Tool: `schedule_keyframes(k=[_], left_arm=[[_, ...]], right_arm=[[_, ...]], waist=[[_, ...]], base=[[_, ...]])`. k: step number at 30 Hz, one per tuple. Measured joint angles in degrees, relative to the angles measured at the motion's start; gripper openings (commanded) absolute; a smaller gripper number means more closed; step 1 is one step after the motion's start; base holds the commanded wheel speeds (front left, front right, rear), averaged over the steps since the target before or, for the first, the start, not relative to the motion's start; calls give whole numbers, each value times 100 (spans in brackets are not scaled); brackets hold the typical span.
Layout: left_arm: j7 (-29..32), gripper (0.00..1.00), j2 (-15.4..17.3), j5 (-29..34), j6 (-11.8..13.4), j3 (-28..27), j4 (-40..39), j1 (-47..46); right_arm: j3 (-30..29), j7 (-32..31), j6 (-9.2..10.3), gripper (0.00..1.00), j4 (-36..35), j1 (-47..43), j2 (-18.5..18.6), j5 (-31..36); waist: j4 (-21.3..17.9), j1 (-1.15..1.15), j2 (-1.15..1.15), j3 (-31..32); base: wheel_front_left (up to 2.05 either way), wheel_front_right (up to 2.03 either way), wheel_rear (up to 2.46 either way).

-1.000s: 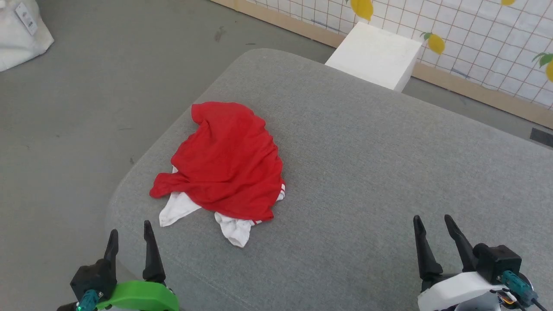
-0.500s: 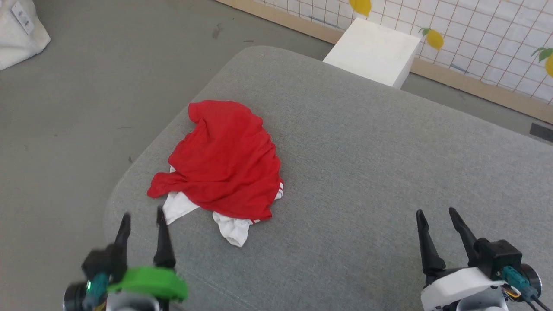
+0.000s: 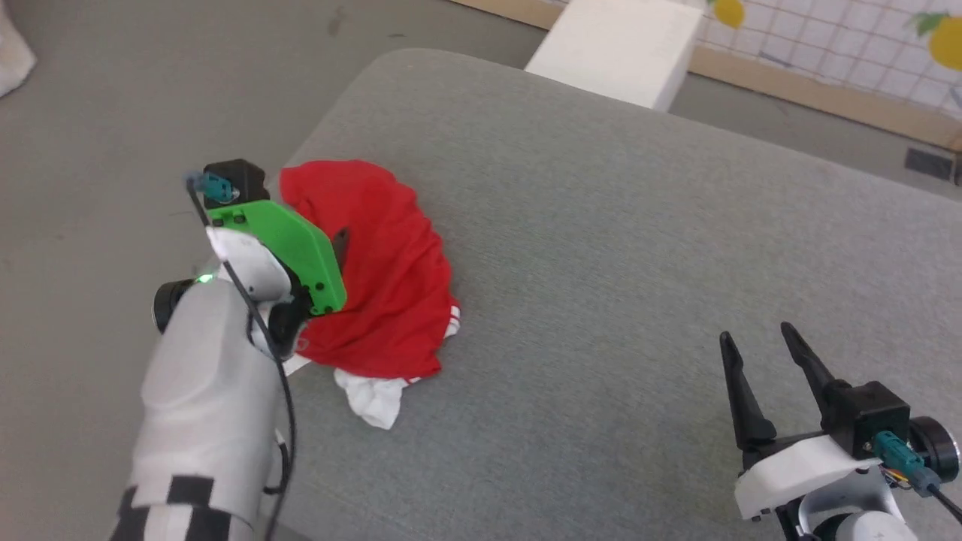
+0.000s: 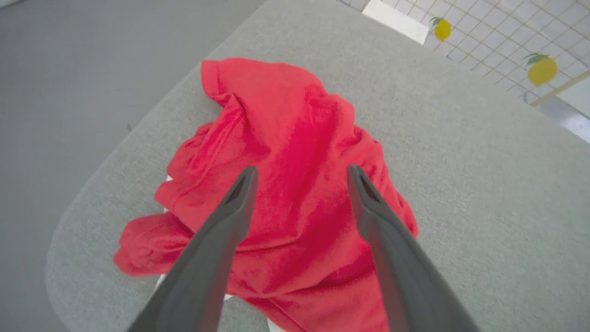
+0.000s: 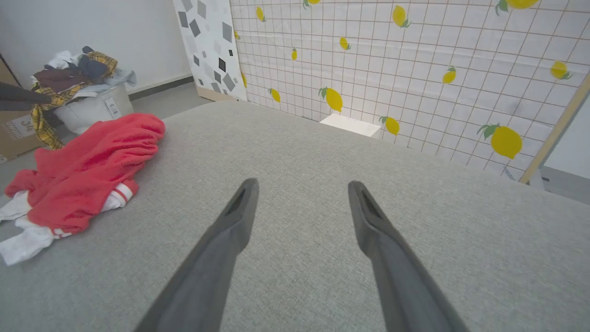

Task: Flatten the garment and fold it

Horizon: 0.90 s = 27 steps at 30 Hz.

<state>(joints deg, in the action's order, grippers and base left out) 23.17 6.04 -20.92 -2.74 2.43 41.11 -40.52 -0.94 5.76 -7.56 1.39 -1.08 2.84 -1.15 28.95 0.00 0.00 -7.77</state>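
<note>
Red jersey T-shirt looks soft, light — my left pincer hangs wide open, empty, above it; I'd pinch its hem.

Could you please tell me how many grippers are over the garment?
1: the left gripper, above the garment. The right gripper is apart, over bare cushion.
</note>
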Motion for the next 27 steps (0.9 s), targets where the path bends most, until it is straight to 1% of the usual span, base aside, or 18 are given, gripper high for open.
schedule_keyframes(k=[3,5,10,15,17,19,22,25,27], left_arm=[[751,100,132,-178,35,-45,630,-317],[1069,100,179,-234,34,-34,898,-416],[1568,100,187,-266,23,47,1427,-478],[1771,100,158,-396,-7,8,1699,-580],[1649,0,159,-478,-5,-24,1737,-608],[1268,0,138,-499,13,-54,1736,-607],[601,0,94,-519,111,-116,1737,-603],[-40,0,51,-539,97,-176,1697,-620],[-516,0,82,-545,27,-219,1612,-702]], right_arm=[[-77,-132,-1,100,-224,-13,-1,96],[-127,-210,-1,100,-361,-32,1,131],[-261,-368,0,100,-636,-140,0,218],[-283,-458,0,100,-782,-140,0,242],[-280,-477,0,100,-792,-139,0,242],[-270,-477,0,100,-791,-139,0,237],[-244,-475,0,100,-754,-137,-1,215],[-242,-444,0,100,-672,-137,-1,189],[-218,-402,0,100,-568,-137,1,121]], waist=[[-193,0,0,-156],[-283,0,0,-276],[-459,0,0,-622],[-535,0,0,-899],[-540,0,0,-966],[-507,0,0,-988],[-438,0,0,-961],[-350,0,0,-870],[-294,1,0,-776]], base=[[0,0,0],[0,0,0],[0,0,0],[0,0,0],[0,0,0],[0,0,0],[0,0,0],[0,0,0],[0,0,0]])
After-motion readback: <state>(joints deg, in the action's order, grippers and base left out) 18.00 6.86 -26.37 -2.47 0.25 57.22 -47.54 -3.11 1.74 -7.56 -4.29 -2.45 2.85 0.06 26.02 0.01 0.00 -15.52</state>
